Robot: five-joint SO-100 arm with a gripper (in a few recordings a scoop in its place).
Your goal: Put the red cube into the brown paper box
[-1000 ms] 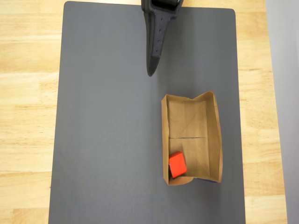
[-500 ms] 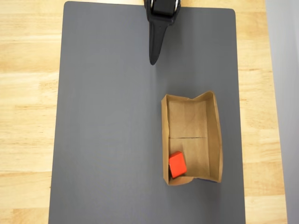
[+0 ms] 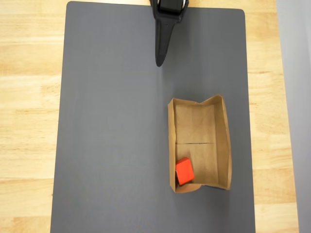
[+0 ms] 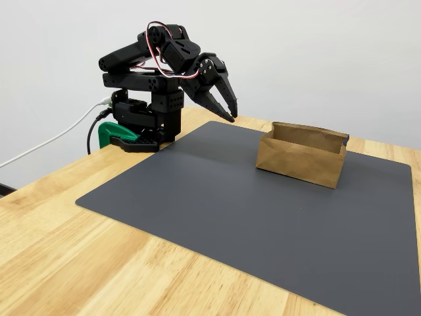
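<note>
Red cube [image 3: 184,171] inside paper box [image 3: 222,141], near corner. Tool [image 4: 229,113] raised above mat [image 3: 116,145], fingers together, empty.

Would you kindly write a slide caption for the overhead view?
Red cube lies in a corner of the brown paper box; gripper hangs apart over the grey mat.

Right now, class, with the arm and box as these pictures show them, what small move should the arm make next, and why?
Probably none beyond settling at rest. The red cube already lies inside the brown paper box, in its lower left corner in the overhead view. The gripper hangs shut and empty over the mat, well clear of the box, folded back near the arm's base.
</note>
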